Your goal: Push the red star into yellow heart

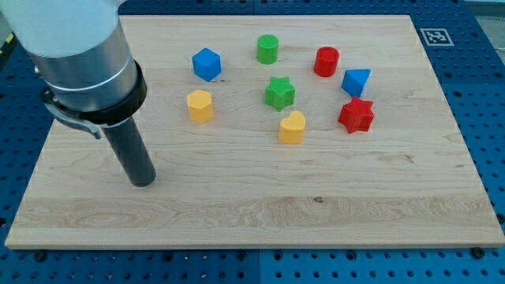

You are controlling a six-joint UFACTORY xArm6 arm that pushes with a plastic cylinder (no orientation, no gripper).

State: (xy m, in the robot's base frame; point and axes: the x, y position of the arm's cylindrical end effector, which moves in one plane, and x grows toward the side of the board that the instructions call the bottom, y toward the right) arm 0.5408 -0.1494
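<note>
Since the red star [356,116] sits near but apart from the yellow heart [292,127] on the tabletop [237,213], the push looks not yet begun, with the tip [143,183] well left of both and no claw fitted.

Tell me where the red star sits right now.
The red star sits right of centre, just below the blue block and right of the yellow heart, apart from both.

Red star [356,116] flat on the board, near the yellow heart [292,127], on its right, apart.
</note>
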